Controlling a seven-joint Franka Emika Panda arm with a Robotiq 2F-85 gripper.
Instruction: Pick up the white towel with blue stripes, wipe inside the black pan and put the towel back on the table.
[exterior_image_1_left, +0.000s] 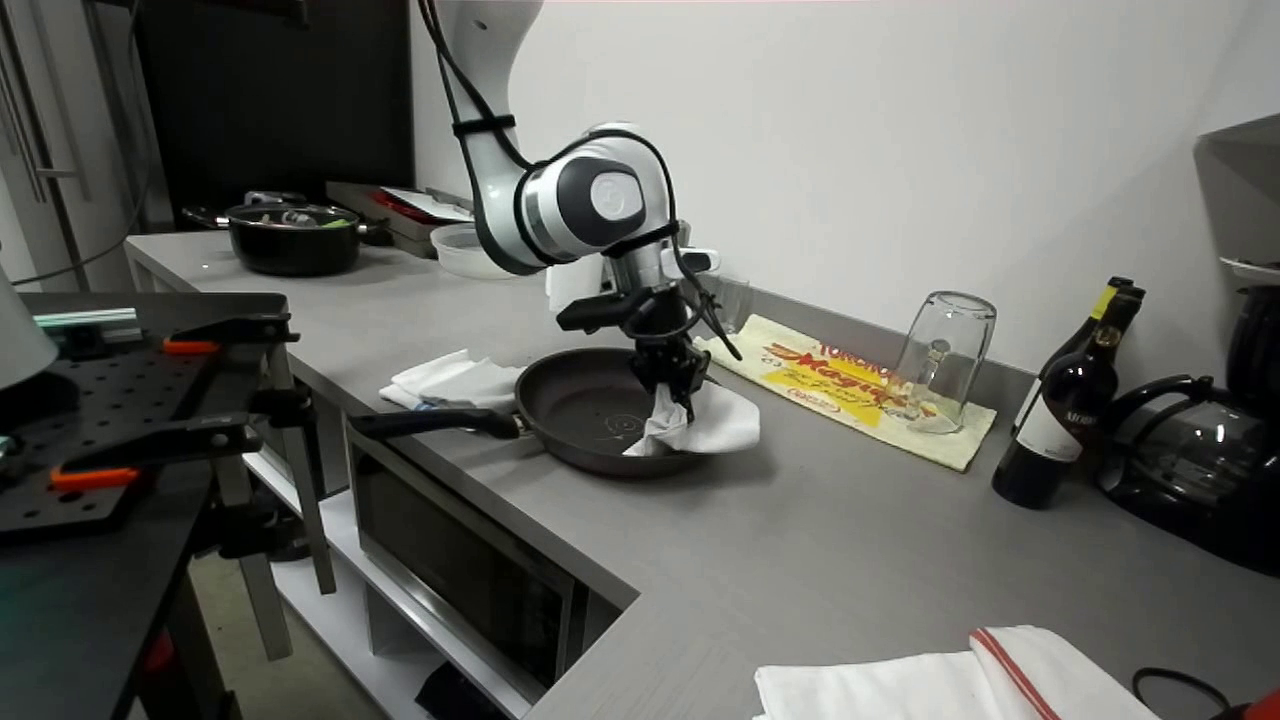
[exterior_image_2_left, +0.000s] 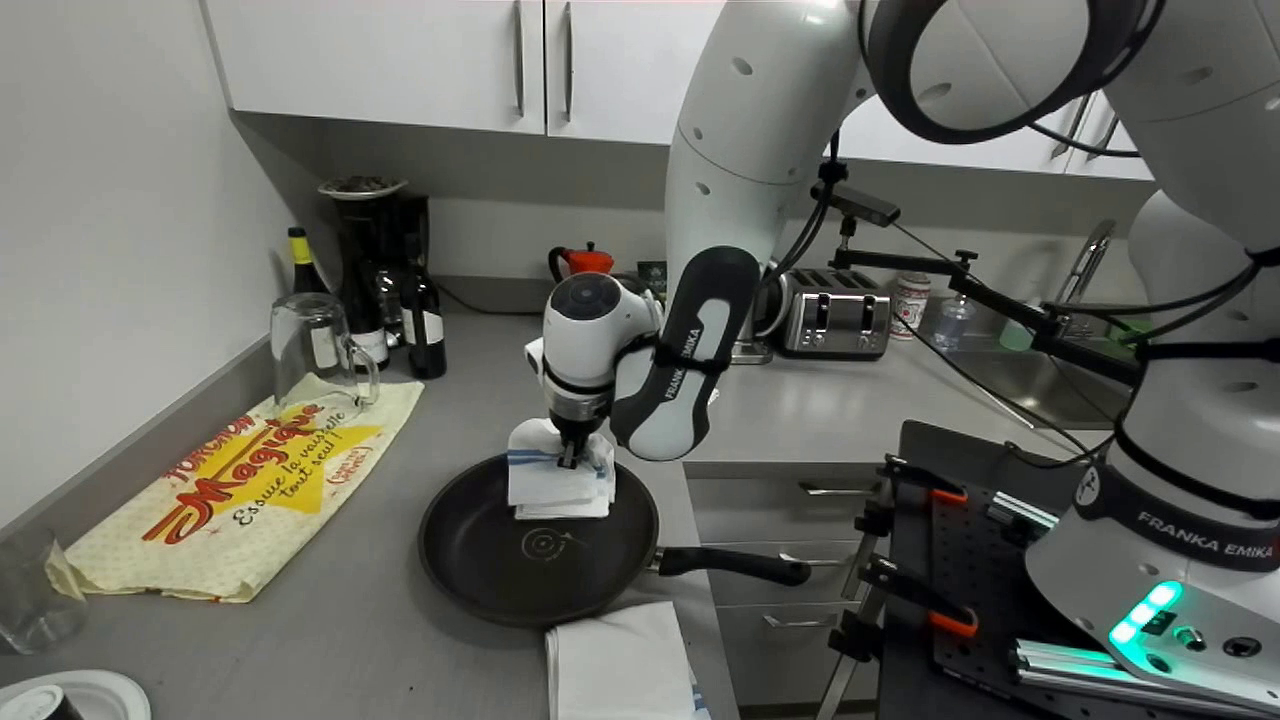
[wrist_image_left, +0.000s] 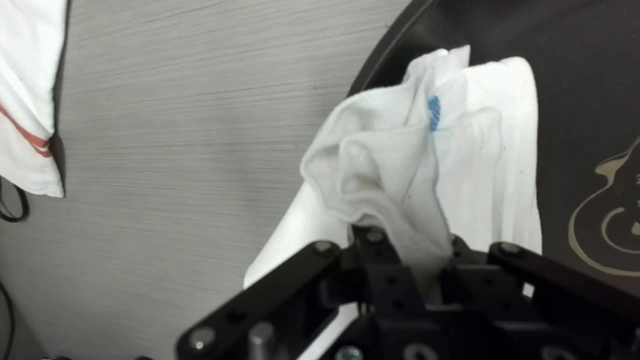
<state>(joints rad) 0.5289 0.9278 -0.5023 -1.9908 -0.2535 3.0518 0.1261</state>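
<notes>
The white towel with blue stripes (exterior_image_1_left: 722, 422) is bunched in my gripper (exterior_image_1_left: 672, 385) and hangs over the rim of the black pan (exterior_image_1_left: 575, 400). In an exterior view the towel (exterior_image_2_left: 555, 488) shows its blue stripes and lies partly inside the pan (exterior_image_2_left: 490, 570), on the side by the wrist. My gripper (exterior_image_2_left: 572, 455) points down over the pan's edge. In the wrist view the fingers of the gripper (wrist_image_left: 412, 245) pinch a fold of the towel (wrist_image_left: 475, 175). Part of the towel lies in the pan (wrist_image_left: 585, 75) and part outside it. The fingertips are partly covered by cloth.
Another folded white towel (exterior_image_1_left: 455, 385) with blue marks lies beside the pan handle (exterior_image_1_left: 440, 423). A yellow printed cloth (exterior_image_1_left: 840, 385) bears a glass mug (exterior_image_1_left: 945, 350). Wine bottles (exterior_image_1_left: 1060, 420) and a coffee maker (exterior_image_1_left: 1190, 450) stand farther along. A red-striped towel (exterior_image_1_left: 930, 690) lies in the foreground.
</notes>
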